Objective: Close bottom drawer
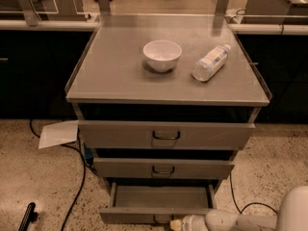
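The bottom drawer (139, 216) of a grey metal cabinet is pulled out, and its empty inside (161, 196) shows. Its slim front panel runs along the lower edge of the view. My gripper (176, 224) reaches in from the lower right on a white arm (240, 220) and sits at the middle of that front panel, where the handle shows just left of it. The middle drawer (163, 168) and the top drawer (166, 135) above it are pushed in further, each with a dark loop handle.
A white bowl (162, 55) and a plastic bottle (210, 62) lying on its side rest on the cabinet top (110, 76). A sheet of paper (58, 134) and black cables (77, 186) lie on the speckled floor at left. A dark object (26, 217) lies at the lower left.
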Robot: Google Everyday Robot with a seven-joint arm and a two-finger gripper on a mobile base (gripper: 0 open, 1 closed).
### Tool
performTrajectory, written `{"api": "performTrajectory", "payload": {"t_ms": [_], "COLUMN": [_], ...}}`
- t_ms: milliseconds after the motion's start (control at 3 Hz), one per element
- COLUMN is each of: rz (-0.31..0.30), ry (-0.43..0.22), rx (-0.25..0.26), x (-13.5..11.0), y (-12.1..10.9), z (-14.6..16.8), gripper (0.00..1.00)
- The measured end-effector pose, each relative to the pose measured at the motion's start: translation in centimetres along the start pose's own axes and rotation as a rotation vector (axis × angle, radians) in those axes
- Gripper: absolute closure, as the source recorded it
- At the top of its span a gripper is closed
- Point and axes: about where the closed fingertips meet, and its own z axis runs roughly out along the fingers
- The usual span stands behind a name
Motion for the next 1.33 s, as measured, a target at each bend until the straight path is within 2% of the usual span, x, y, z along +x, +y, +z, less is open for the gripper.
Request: {"api": "performTrajectory", "payload": {"t_ms": [333,667,1333], "rz": [0.033,0.033,-0.008], "ry": [-0.026,-0.073,-0.127], "rx": [0.035,0.059,0.145], "x": [-0.6,-2.3,-5.7], "y": [-2.7,-4.4,-6.9], "z": [1.2,2.3,2.1], "gripper": [1.0,1.0,1.0]}}
